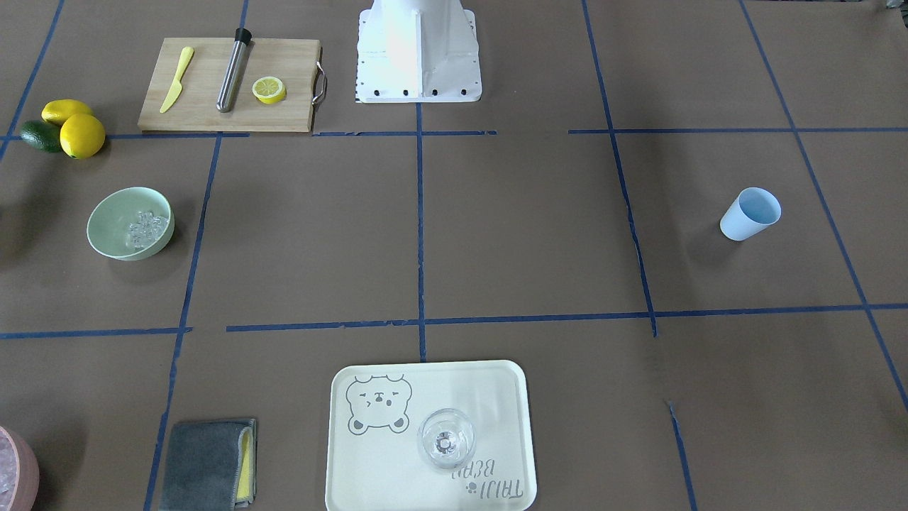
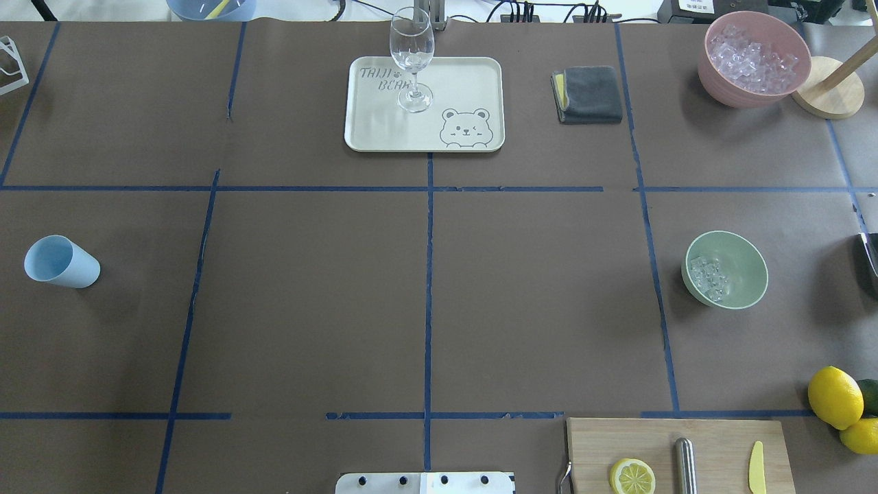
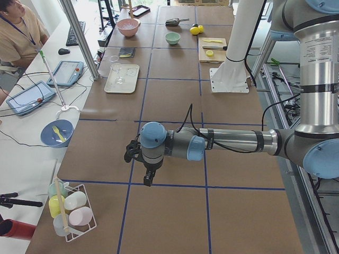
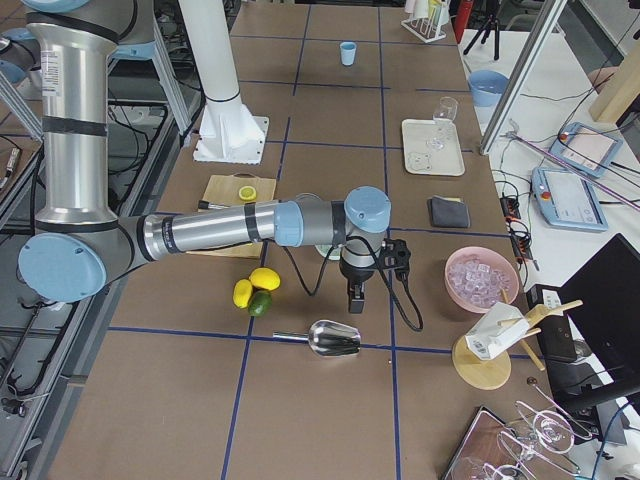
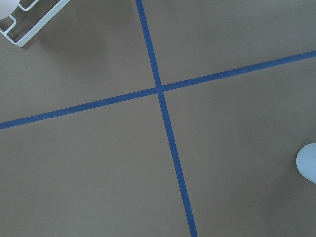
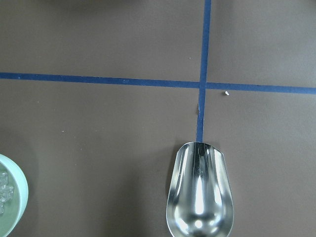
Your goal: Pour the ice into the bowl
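Observation:
The pale mint-green bowl [image 1: 112, 217] stands on the table's right side in the overhead view [image 2: 742, 266]. A handful of clear ice cubes [image 1: 147, 228] lies in it [image 2: 708, 278]. The right wrist view shows the bowl's rim [image 6: 15, 197] at its left edge and an empty metal scoop [image 6: 200, 197] lying on the table. My right gripper [image 4: 356, 298] hangs over the table between bowl and scoop; I cannot tell whether it is open. My left gripper [image 3: 149, 178] hangs over the table's left end; I cannot tell its state either.
A pink container of ice [image 2: 753, 58] stands at the far right corner. A blue cup [image 2: 60, 262] stands on the left. A tray [image 2: 466, 82] holds a clear glass [image 2: 411, 58]. A grey cloth [image 2: 588, 94], a cutting board [image 1: 206, 85] and lemons [image 1: 81, 135] are also here.

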`<state>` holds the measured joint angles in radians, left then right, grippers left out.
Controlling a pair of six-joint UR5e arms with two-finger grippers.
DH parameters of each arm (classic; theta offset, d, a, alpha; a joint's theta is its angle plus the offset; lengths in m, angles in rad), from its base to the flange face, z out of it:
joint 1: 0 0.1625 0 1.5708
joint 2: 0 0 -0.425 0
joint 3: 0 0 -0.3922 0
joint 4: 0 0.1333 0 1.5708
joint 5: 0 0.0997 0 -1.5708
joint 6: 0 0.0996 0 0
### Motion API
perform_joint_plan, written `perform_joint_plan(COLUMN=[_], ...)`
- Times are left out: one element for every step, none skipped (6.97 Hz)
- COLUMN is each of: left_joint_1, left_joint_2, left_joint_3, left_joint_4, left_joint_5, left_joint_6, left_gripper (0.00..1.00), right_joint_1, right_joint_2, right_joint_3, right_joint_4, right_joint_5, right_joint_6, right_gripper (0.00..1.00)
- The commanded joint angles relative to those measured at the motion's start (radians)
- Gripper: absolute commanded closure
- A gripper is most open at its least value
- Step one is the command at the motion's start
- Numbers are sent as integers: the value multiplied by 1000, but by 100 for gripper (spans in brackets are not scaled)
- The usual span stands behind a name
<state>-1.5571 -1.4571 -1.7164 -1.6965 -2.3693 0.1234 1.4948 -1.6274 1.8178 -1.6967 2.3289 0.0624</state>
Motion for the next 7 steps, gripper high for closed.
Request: perform_joint_plan(left_joint_1=[3, 3, 2, 2, -1, 0, 0], left_joint_2=[-37, -35, -23, -20, -9, -8, -8], left_joint_3=[12, 32, 37, 41, 29, 40, 38], left_joint_4=[23, 23, 24, 24, 26, 31, 35], left_joint_5=[2, 5, 5, 7, 4, 2, -1], left_joint_6=[4, 4, 2, -1, -8, -11, -42], left_gripper=[0, 0, 0, 0, 0, 0, 0], right_joint_1=[-1, -1, -1, -1, -1, 1, 1], right_joint_2=[12, 11, 6, 4, 0, -18, -46], right_joint_3=[-9, -3, -3, -6, -2, 1, 6], right_joint_4=[2, 2, 2, 2, 2, 3, 3], right_joint_5=[1, 6, 22, 32, 46, 67, 64], right_joint_6=[0, -1, -1, -1, -1, 0, 0], right_gripper=[0, 0, 0, 0, 0, 0, 0])
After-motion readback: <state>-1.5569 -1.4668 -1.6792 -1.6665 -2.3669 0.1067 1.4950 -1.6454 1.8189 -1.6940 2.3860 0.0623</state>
